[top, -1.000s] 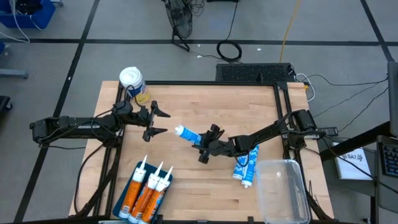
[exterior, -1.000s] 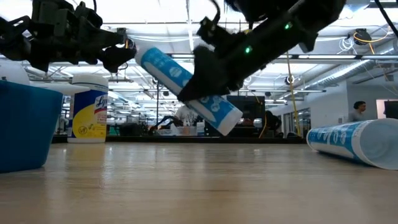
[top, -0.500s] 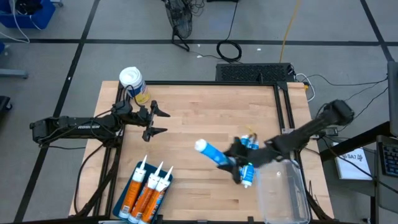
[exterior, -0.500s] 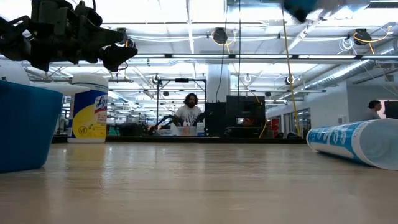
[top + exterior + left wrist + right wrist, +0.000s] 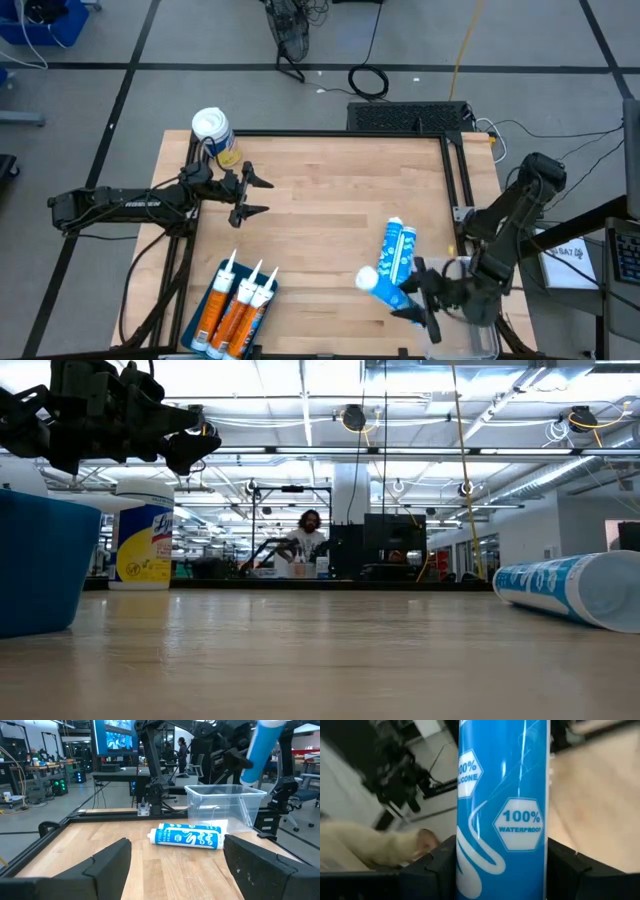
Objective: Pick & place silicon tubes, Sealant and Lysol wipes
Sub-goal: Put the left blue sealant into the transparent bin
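- High view: we see the right claw (image 5: pixel 424 303) gripping a blue tube (image 5: pixel 378 286) above the clear bin's (image 5: pixel 487 340) left edge.
- We see the left claw (image 5: pixel 252 195) open, well apart from the bin, bare surface (image 5: pixel 330 200) between.

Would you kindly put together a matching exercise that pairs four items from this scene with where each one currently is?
Things:
1. Lysol wipes
2. blue tube in the right gripper
3. second blue tube
4. orange tubes

Places:
A. lying flat on the table, right of centre
B. side by side near the table's front-left edge
C. upright at the table's far-left corner
D. held in the air beside the clear bin

Pairs: 1-C, 2-D, 3-A, 4-B
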`<state>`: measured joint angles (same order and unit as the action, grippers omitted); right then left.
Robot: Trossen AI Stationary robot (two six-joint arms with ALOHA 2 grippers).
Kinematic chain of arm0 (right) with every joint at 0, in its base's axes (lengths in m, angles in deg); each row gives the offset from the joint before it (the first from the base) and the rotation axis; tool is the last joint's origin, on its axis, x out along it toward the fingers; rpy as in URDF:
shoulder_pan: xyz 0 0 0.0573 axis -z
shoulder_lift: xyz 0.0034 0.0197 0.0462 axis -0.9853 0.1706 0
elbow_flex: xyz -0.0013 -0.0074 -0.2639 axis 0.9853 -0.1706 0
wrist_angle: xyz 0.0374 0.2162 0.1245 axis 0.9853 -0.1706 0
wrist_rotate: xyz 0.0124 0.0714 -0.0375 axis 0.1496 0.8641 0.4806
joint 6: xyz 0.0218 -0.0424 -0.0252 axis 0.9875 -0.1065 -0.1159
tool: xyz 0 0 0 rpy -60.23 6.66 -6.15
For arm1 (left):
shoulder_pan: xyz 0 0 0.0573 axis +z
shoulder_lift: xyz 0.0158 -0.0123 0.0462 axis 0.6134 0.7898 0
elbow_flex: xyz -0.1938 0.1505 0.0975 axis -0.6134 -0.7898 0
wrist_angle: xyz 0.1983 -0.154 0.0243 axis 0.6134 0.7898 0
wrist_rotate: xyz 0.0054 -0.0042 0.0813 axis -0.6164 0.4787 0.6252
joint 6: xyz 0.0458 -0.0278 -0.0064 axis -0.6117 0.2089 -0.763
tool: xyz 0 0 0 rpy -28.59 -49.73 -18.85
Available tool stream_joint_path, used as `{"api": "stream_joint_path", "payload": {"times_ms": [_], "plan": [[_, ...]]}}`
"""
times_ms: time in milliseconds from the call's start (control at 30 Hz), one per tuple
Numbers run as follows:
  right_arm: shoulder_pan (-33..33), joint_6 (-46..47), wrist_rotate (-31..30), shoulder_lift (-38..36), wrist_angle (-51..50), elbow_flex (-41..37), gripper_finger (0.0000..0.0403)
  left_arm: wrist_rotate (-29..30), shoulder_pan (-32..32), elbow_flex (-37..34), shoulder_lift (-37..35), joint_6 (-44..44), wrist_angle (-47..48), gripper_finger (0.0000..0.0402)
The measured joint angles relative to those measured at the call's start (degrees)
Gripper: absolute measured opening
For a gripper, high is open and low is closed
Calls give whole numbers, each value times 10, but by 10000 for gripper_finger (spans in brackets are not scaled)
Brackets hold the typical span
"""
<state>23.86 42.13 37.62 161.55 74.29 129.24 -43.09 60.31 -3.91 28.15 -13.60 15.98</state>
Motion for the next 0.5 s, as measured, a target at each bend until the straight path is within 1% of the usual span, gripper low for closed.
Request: {"api": "stream_joint_path", "payload": {"times_ms": [167,233,300,367,400,433,500], "plan": [[-57,-169,-61,29,40,-17,202,0,0,0,0,0,0,310],[-76,-227,-116,35,81,-52,202,0,0,0,0,0,0,310],[-83,-262,-166,33,144,-105,202,0,0,0,0,0,0,310],[-69,-295,-180,15,239,-167,202,0,0,0,0,0,0,310],[-58,-313,-167,7,294,-199,202,0,0,0,0,0,0,310],[-42,-335,-131,-1,354,-230,202,0,0,0,0,0,0,310],[-5,-378,-23,-14,476,-290,202,0,0,0,0,0,-1,310]]}}
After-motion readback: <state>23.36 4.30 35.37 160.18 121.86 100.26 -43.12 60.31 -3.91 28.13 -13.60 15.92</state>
